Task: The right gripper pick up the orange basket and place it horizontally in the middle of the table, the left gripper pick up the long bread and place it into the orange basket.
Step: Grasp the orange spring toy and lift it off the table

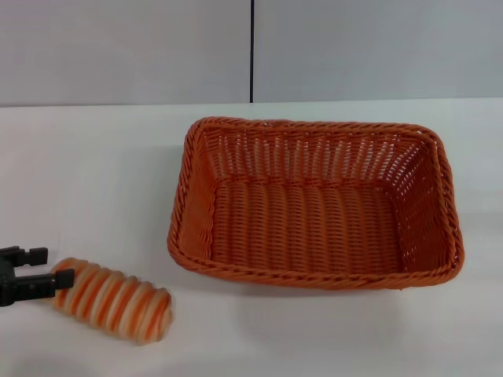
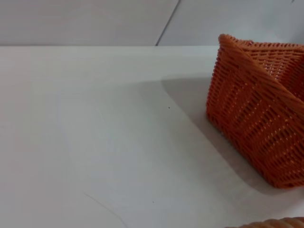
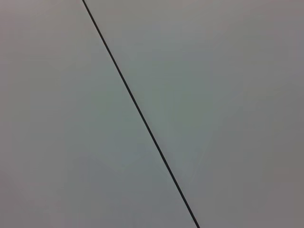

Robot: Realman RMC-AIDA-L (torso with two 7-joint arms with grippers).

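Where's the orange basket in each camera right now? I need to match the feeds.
Head view: basket sits centre-right on the table, lying lengthwise across, empty.
Left wrist view: only one corner of the basket shows, at the right edge.
Right wrist view: not in it, only wall.
Shared landmark: the dark wall seam, also in both wrist views.

Head view downward; left wrist low, sharing orange basket [image 1: 314, 204].
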